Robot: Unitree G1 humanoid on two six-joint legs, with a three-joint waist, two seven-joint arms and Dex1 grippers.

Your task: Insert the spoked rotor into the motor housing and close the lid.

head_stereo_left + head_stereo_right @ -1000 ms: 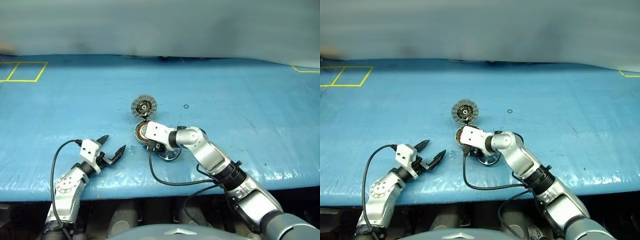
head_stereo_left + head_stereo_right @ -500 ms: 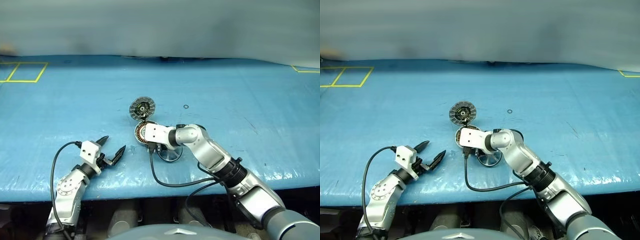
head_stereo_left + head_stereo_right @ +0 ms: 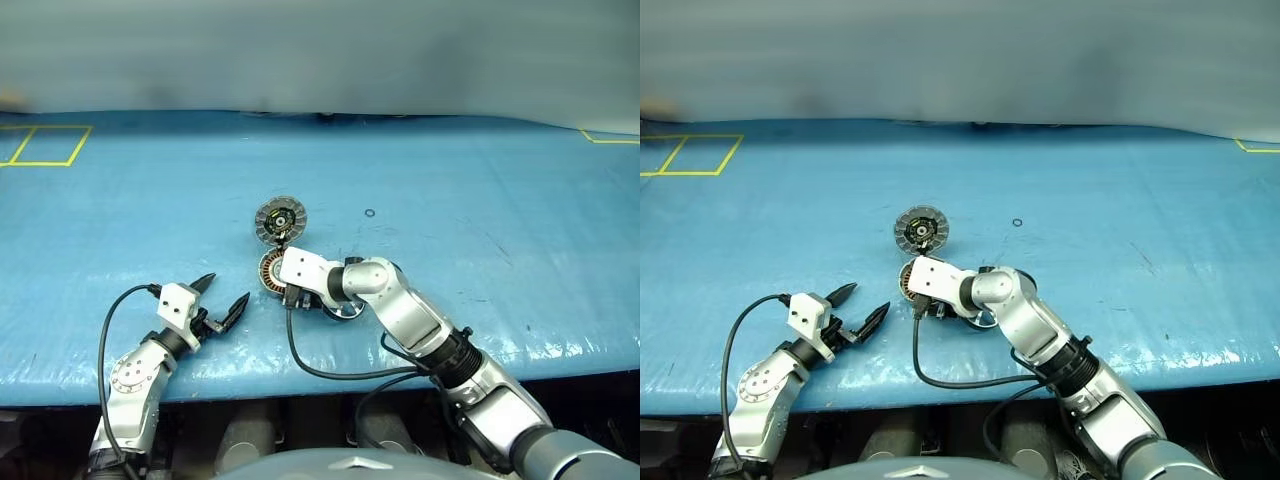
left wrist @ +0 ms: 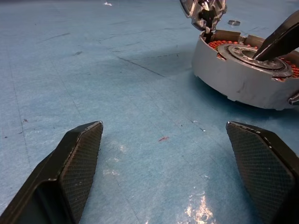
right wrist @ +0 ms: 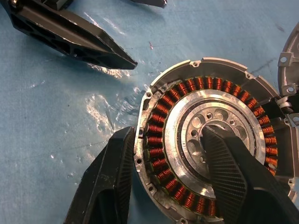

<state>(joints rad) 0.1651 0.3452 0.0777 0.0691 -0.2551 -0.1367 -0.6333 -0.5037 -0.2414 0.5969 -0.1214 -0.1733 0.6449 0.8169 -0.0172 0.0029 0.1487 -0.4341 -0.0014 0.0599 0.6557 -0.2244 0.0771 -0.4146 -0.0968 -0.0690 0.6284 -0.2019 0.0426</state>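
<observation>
A: Right pincer?
B: Clamped on the motor housing, one finger outside its wall, one in the hub, mid-frame on the blue worktop.
A: Left pincer?
B: Spread wide, lower left. Lid just above the housing; spoked rotor beside it.

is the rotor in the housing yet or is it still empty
Empty. In the right wrist view the motor housing shows bare copper coils around its silver hub, and the spoked rotor lies on the table beside it.

A blue tarp-like sheet covers the table. Yellow tape lines mark squares at its far left corner. A small dark ring lies alone on the sheet.
</observation>
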